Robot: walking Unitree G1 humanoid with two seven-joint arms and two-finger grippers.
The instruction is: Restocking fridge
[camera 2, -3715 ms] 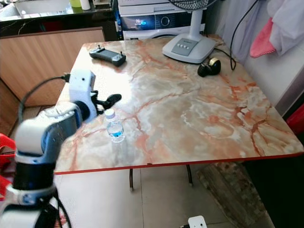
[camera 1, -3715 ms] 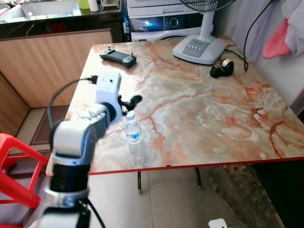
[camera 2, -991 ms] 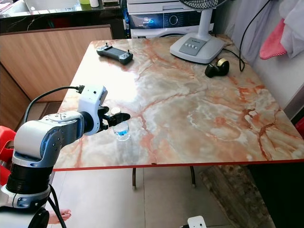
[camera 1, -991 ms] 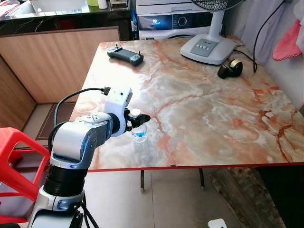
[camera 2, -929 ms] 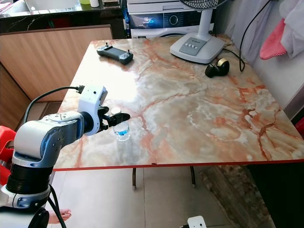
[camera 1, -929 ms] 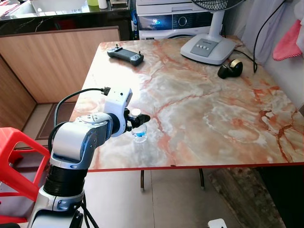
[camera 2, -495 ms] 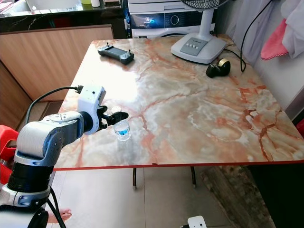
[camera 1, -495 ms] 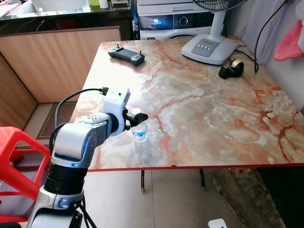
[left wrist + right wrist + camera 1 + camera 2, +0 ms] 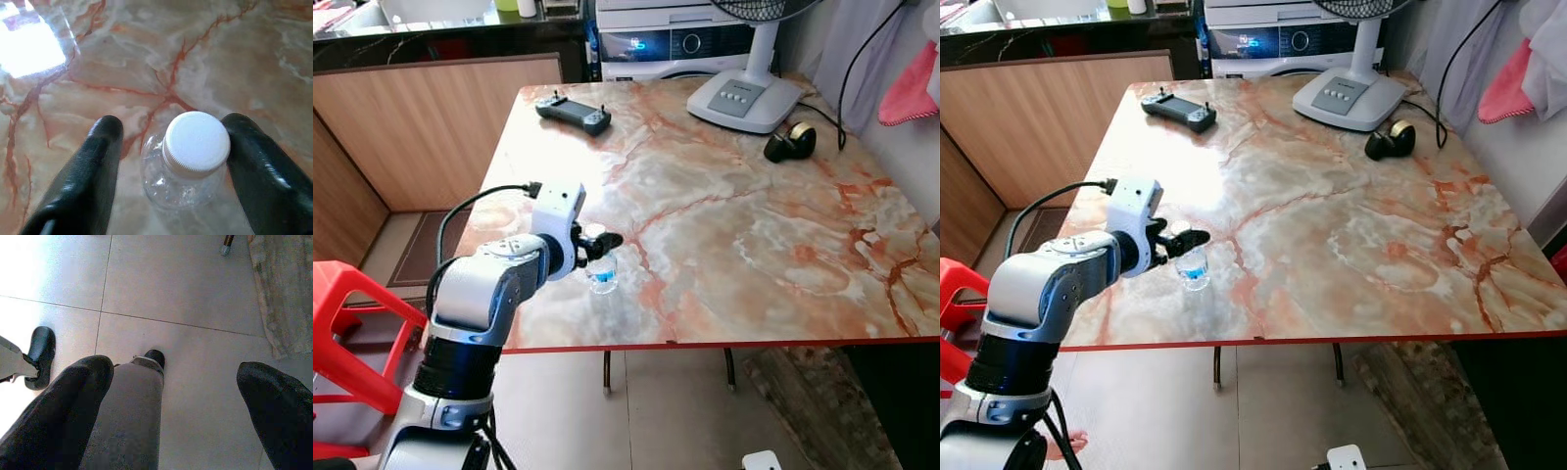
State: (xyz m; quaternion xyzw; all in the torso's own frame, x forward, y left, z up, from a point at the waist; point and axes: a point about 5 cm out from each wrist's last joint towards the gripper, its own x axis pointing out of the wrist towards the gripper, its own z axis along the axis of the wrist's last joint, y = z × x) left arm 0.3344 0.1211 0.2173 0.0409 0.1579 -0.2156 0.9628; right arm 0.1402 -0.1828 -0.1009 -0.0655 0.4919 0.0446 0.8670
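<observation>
Fingers of the left gripper (image 9: 168, 161) stand apart on either side of the small water bottle (image 9: 601, 272), one pad (image 9: 100, 161) with a clear gap to the neck, the other (image 9: 254, 166) just beside or touching the white cap (image 9: 196, 142). The bottle stands upright on the marble-patterned table (image 9: 754, 235), near its front edge on the robot's left.

Risk, as I judge it, lies in that uneven spacing: if the jaws close as they stand, the nearer finger meets the bottle first and may push it sideways or tip it, and the edge is close. The bottle is thin clear plastic, ribbed at the cap, rounded at the shoulder, with a little blue at the label; it likely dents and slides easily on the glossy tabletop. A grip high on the cap could also let it swing.

The right gripper (image 9: 171, 416) hangs idle over the tiled floor (image 9: 195, 298), fingers wide apart.
</observation>
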